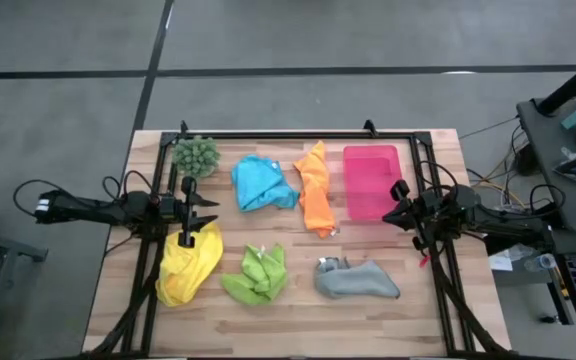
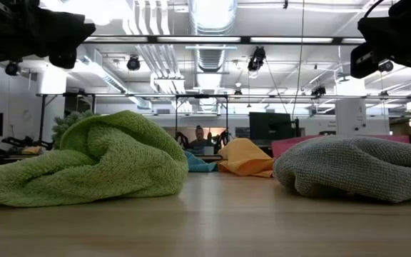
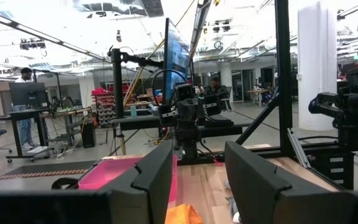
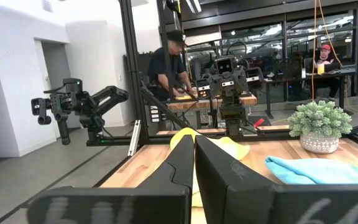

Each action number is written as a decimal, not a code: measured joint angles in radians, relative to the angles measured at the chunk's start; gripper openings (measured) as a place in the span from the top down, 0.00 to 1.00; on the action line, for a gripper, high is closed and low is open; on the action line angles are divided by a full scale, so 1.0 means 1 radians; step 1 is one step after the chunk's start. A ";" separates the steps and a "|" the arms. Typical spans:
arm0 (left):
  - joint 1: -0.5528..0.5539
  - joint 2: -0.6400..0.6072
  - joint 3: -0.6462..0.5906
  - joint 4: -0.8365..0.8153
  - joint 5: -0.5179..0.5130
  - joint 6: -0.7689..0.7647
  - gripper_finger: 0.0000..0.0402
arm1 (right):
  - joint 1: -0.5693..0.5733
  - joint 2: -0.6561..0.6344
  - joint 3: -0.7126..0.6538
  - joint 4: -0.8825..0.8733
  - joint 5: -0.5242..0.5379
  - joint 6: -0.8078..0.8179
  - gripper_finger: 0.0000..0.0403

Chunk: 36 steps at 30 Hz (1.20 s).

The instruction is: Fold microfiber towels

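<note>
— Yellow cloth (image 1: 186,262) bunched under the left gripper (image 1: 194,207), seen from above; is it holding anything?
— No, its fingers stand apart over the table with nothing between them. The right gripper (image 1: 400,204) sits at the pink tray (image 1: 370,182), fingers pressed together, empty.
— And the other towels?
— Blue (image 1: 262,184) and orange (image 1: 315,188) in the back row beside the spiky plant (image 1: 196,155); lime green (image 1: 258,275) and grey (image 1: 356,279) in front, all crumpled.
— From table height?
— Lime green (image 2: 84,165) fills the left, grey (image 2: 359,168) the right, orange (image 2: 247,158) between them farther back.
— Left wrist?
— Two dark fingers (image 3: 157,174) parted, pink tray (image 3: 123,172) beyond.
— Right wrist?
— Fingers (image 4: 182,163) closed together, blue towel (image 4: 319,170) and plant (image 4: 321,126) ahead, a person bent at a bench behind.
</note>
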 joint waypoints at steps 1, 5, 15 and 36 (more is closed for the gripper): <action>0.000 0.000 0.000 0.000 0.000 0.000 0.67 | 0.000 0.000 0.000 0.000 0.000 0.000 0.98; 0.000 0.000 0.000 0.000 0.000 0.000 0.67 | 0.000 0.000 0.000 0.000 0.000 0.002 0.98; 0.000 0.000 0.000 0.000 0.000 0.000 0.67 | 0.000 0.000 0.000 0.000 0.161 0.577 0.98; 0.000 0.000 0.000 0.013 0.002 -0.251 0.67 | 0.000 0.000 0.000 -0.001 0.166 0.363 0.98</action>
